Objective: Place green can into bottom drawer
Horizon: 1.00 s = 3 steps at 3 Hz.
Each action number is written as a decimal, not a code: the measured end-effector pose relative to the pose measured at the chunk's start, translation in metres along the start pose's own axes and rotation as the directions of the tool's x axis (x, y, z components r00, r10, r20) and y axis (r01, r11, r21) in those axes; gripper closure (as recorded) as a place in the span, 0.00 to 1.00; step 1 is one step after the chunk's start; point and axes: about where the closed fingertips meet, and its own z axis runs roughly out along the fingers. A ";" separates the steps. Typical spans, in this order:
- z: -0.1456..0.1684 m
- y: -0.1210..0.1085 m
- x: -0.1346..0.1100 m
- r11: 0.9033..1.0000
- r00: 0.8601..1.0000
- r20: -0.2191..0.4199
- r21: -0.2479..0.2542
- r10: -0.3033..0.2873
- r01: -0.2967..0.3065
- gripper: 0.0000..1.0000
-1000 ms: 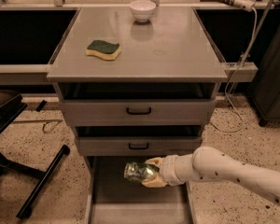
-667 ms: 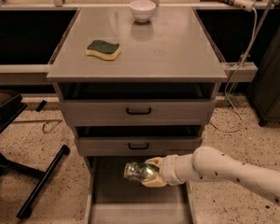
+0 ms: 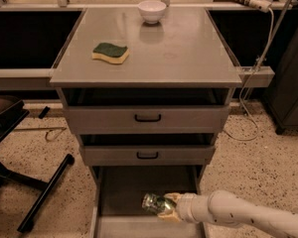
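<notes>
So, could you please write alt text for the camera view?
The robot's tool holds the green can inside the open bottom drawer, right of centre. Above, a sponge and a white bowl sit on the cabinet top.

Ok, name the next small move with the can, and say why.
Probably lower the can a little further toward the drawer floor before letting go. The gripper, reaching in from the right, is shut on the can, which lies sideways over the open drawer's front right part. I cannot tell whether it touches the floor yet.
</notes>
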 end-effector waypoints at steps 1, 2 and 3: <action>0.029 0.002 0.059 0.994 0.996 -0.047 0.082 0.079 -0.075 1.00; 0.053 -0.030 0.085 0.984 0.991 -0.104 0.168 0.085 -0.066 1.00; 0.078 -0.053 0.084 0.984 0.992 -0.119 0.178 0.043 -0.022 1.00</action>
